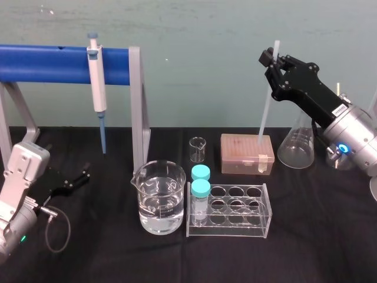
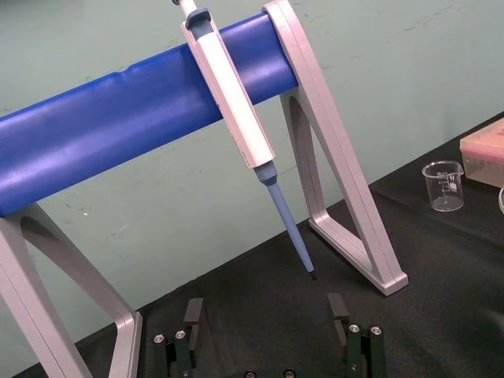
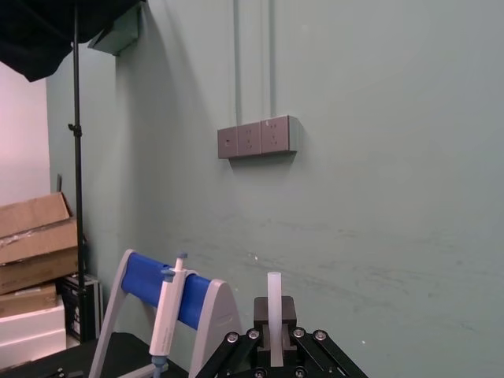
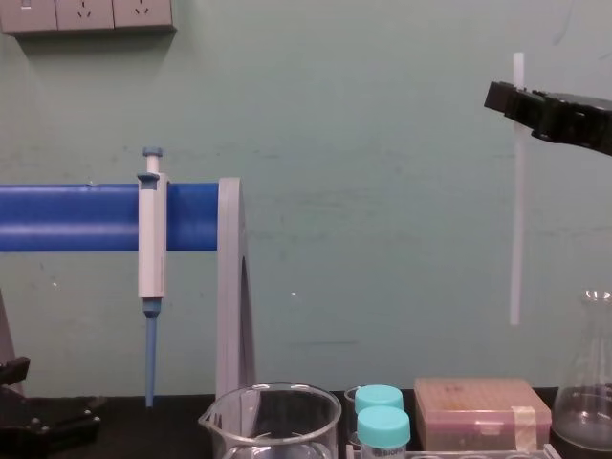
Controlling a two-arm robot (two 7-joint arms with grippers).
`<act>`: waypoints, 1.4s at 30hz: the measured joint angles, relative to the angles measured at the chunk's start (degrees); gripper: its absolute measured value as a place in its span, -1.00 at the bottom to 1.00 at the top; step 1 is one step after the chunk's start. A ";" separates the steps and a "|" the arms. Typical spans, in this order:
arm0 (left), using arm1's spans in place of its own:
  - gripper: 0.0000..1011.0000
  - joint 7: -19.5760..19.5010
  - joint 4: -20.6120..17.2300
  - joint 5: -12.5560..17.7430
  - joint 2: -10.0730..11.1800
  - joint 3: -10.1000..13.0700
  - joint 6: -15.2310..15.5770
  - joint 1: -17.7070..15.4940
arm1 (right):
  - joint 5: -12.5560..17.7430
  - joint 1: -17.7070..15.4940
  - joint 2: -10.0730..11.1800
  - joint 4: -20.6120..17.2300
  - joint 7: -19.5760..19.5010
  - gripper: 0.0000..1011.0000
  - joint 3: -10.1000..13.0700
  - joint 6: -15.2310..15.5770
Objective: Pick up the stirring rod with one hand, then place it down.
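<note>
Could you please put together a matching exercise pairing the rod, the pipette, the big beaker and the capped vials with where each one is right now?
Things:
1. stirring rod
2. pipette
3. big beaker
4. capped vials

Places:
A. standing in the clear rack
B. held up above the table by the right end effector
C. hanging from the blue bar
D. on the table, holding clear liquid

Pairs: 1-B, 2-C, 3-D, 4-A.

The left end effector rests open on the table at the left.
</note>
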 joint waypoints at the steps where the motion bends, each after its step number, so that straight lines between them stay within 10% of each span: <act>1: 0.98 0.00 0.00 0.00 0.00 0.00 0.00 0.00 | 0.01 0.01 0.00 0.04 0.00 -0.86 -0.01 -0.02; 42: 0.98 0.00 0.00 0.00 0.00 0.00 0.00 0.00 | 0.19 -0.18 0.18 0.13 0.09 -0.86 -0.17 -0.17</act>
